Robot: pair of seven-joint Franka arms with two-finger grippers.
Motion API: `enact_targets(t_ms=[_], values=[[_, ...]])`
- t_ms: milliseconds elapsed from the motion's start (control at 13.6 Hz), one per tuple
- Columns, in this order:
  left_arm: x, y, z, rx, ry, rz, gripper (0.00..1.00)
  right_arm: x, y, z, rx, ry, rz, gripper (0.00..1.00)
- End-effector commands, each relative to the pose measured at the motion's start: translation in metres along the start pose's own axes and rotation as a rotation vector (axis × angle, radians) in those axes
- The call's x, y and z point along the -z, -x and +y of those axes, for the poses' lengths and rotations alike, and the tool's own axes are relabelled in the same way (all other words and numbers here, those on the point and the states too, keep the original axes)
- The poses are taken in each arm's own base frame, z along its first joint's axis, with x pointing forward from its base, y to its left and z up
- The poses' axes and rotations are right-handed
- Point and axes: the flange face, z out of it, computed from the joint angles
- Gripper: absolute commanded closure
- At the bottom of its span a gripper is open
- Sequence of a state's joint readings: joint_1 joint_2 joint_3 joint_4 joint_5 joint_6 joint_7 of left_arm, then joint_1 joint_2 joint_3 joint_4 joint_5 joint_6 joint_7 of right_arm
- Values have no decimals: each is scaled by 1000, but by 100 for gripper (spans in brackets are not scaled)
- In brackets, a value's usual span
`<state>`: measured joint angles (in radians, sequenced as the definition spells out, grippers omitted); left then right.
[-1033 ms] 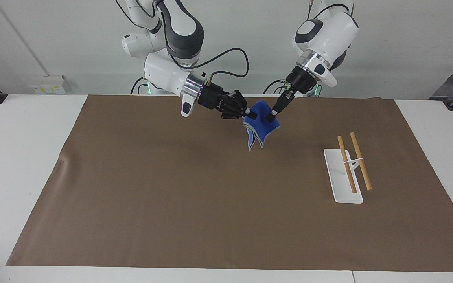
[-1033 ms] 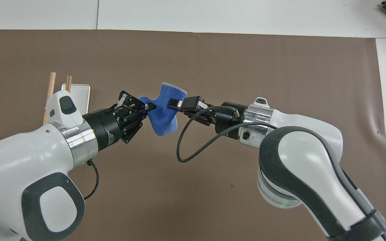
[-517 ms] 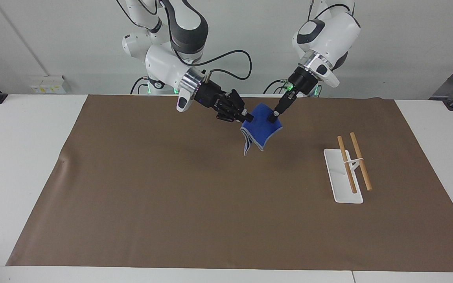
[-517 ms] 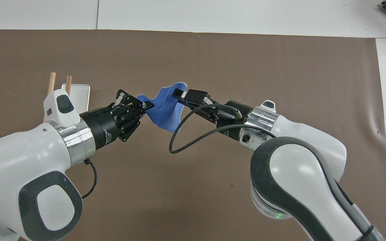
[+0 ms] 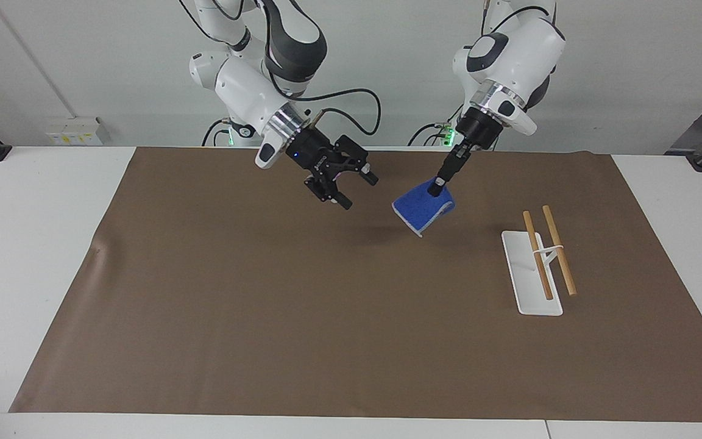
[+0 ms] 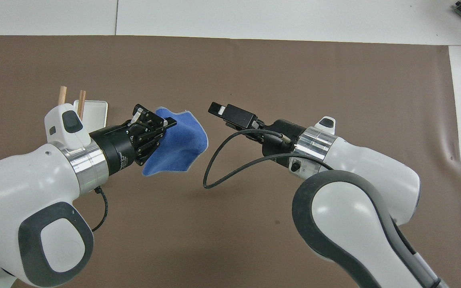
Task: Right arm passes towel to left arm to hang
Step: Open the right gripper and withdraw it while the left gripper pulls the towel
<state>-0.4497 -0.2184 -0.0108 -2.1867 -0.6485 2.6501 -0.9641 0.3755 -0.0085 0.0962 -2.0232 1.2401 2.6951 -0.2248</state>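
Since the earlier frames our right gripper (image 5: 356,190) has let go of the small bright-blue cloth towel with thin grey edging (image 5: 422,210) and pulled away toward the left of the facing frame, while our left gripper (image 5: 435,188) has carried the towel toward the right of that frame.

We work over the large brown paper mat (image 5: 302,317) that covers most of the white table (image 5: 22,244) and fills the centre of both views. Our right arm (image 5: 253,107) comes down from the upper left of the facing frame, and its gripper hangs over the mat just left of centre with jaws spread wide and nothing between them; in the overhead view that gripper (image 6: 218,110) sits just right of centre. Our left arm (image 5: 509,55) descends from the upper right of the facing frame. Its jaws pinch the towel's upper edge, and the towel hangs in the air over the mat, right of centre; in the overhead view the towel (image 6: 180,142) drapes left of centre from the left gripper (image 6: 166,122).

At the right of the facing frame stands the white flat-based rack with two wooden rods (image 5: 543,259), well apart from the towel.
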Motion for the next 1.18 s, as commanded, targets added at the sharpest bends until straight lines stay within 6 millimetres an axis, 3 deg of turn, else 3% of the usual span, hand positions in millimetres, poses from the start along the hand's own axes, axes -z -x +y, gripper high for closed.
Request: enact_targets(t_ms=[0, 369, 738, 959, 1107], values=[[4, -22, -7, -22, -4, 63, 100, 14, -19, 24, 85, 97, 17, 0], [9, -52, -25, 24, 35, 151, 100, 50, -65, 73, 334, 351, -87, 0], [23, -94, -37, 78, 79, 250, 100, 81, -89, 111, 478, 575, -206, 0], [25, -105, -45, 95, 92, 285, 100, 104, -106, 121, 447, 644, -239, 0], [27, -116, -58, 116, 93, 316, 100, 112, -112, 111, 405, 743, -254, 0]])
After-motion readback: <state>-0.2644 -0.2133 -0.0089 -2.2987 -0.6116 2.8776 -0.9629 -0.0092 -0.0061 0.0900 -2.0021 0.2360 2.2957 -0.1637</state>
